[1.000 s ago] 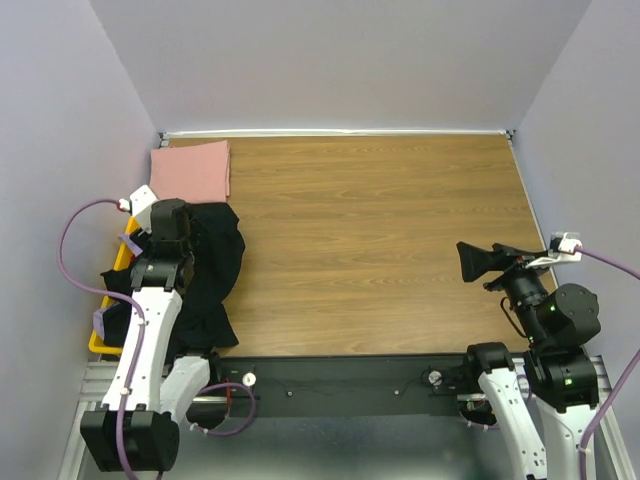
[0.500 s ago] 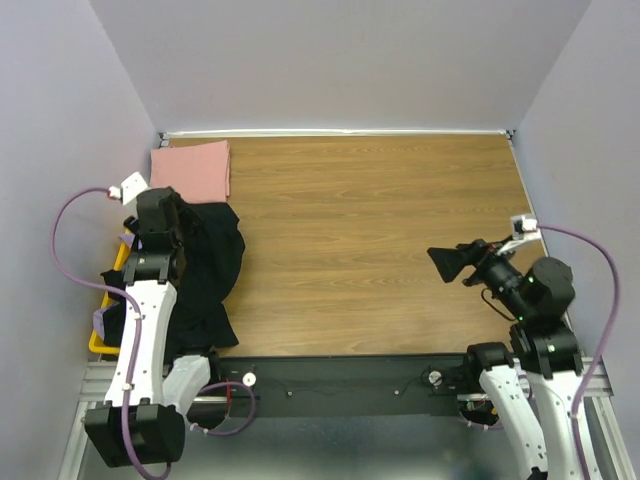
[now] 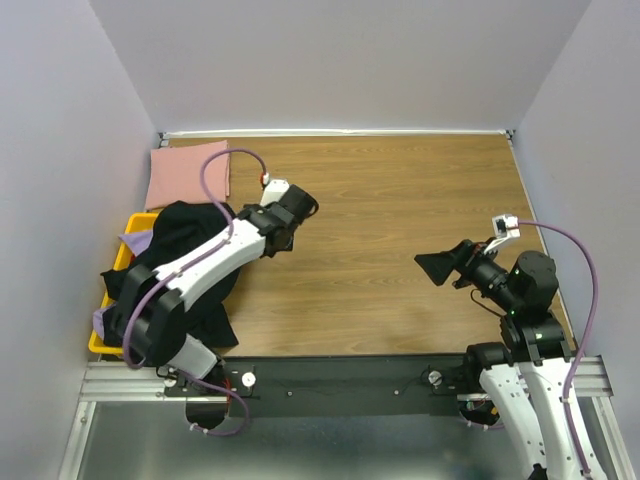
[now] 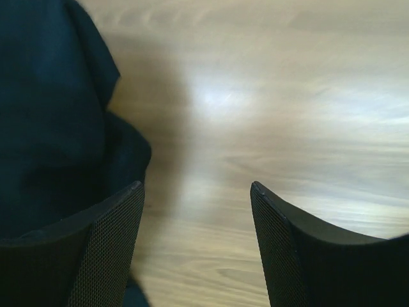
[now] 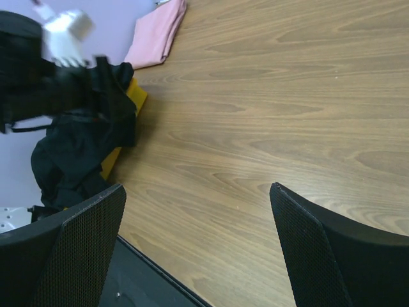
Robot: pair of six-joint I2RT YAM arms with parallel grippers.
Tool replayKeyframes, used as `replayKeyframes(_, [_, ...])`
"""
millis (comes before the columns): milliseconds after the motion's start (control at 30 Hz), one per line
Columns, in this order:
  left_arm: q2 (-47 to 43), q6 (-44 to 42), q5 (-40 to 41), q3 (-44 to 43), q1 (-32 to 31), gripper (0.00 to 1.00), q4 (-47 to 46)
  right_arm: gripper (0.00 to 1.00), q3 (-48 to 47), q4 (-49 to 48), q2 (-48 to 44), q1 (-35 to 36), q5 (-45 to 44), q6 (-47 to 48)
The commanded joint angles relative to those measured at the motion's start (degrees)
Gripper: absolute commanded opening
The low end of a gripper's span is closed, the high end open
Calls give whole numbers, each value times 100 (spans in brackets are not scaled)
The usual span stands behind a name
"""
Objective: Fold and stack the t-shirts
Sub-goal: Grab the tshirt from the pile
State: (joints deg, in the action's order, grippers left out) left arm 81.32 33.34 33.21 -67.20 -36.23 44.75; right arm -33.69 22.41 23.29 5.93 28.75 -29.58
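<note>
Black t-shirt [image 4: 51, 115] lies just beside left fingers [image 4: 108, 249] (spread apart).

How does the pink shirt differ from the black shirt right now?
The pink shirt is folded into a flat, neat rectangle; the black shirt is a crumpled heap. The pink shirt lies on the table at its far left corner; the black shirt hangs over the yellow crate and spills onto the table. Both sit at the table's left side.

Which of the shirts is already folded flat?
The pink shirt in the far left corner; the black shirt lies crumpled over the yellow crate.
</note>
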Motion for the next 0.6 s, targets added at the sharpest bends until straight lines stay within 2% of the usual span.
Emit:
replayKeyframes(0, [681,576,1442,-66,-157,72,1150,100,-85,-106,-70,22,236,-83])
replayKeyframes(333, [1667,1403,2663,-74,-86,70,1387,100,-120,-70,-88,22,315,-48])
replayKeyframes(500, [1870,1201,2857,-109,177,69,1115,100,-120,-44,-88,31,342,-30])
replayKeyframes(567, [1905,1140,2919,-135,230,62,1027,100,-120,-44,-70,31,342,-12])
